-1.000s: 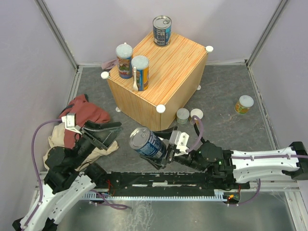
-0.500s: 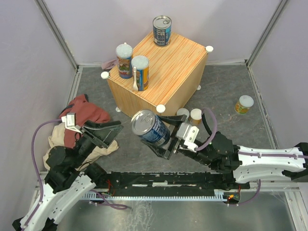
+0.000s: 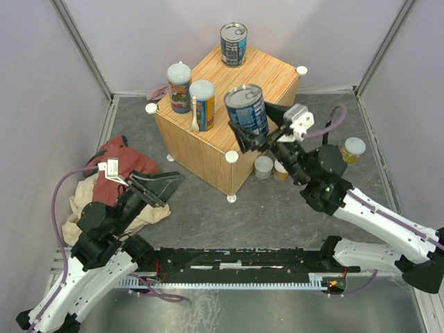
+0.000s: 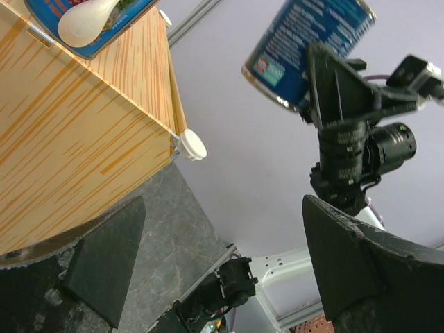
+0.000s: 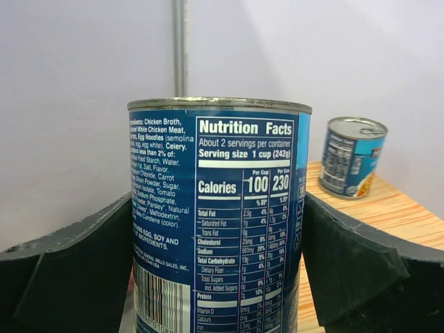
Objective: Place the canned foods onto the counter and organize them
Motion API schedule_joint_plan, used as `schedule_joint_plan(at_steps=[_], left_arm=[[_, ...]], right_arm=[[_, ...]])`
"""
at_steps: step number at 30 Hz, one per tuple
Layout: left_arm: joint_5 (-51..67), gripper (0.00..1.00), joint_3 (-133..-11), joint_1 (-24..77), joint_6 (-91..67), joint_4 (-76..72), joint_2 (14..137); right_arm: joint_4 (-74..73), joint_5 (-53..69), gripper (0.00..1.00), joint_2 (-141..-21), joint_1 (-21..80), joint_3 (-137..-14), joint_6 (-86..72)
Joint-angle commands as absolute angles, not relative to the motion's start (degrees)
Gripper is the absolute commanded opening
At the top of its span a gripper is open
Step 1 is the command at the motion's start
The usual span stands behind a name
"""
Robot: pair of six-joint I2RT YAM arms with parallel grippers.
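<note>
Blue can (image 3: 244, 104) — rigid, probably heavy, slick-walled — pinched mid-body by right pincer (image 3: 255, 128), raised near desk (image 3: 229, 80); left pincer (image 3: 156, 186) spread, empty.

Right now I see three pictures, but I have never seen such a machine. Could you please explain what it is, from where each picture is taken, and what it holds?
These are two robot arms bolted at a table's edge, each ending in a two-finger gripper. The wide picture looks down from above and behind them; the other two come from cameras on the wrists. The right gripper holds a blue-labelled can upright, raised near the edge of the wooden box, the counter. Three cans already stand on it: a ring-pull can and two taller cans. Three short cans stand on the grey table to its right, and cloths lie at the left. The left gripper is open and empty.
</note>
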State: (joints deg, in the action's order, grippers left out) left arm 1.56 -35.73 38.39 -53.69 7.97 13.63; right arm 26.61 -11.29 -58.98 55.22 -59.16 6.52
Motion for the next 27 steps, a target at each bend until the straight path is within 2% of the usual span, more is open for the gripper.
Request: schedule_joint_plan(at_steps=[1,5,10,27], left_arm=[[0.91,1.00,-35.32,38.58,-49.42,3.99,14.63],[0.66,1.00,-34.57,38.61,-47.67,3.71,14.12],[0.01,1.00,-34.60,38.53,-45.17,3.44,14.09],[-1.75,0.99,-29.65,38.54,-40.85,-2.42,16.35]], right_arm=[[42.54,-4.11,0.43,-61.10,44.30,-65.85,-3.95],[47.96,0.00,0.43,-66.45,32.99,-67.70,-14.13],[53.67,5.27,0.43,-74.25,23.80,-71.91,-22.04],[62.62,13.74,0.43,-91.60,13.75,-80.56,-24.15]])
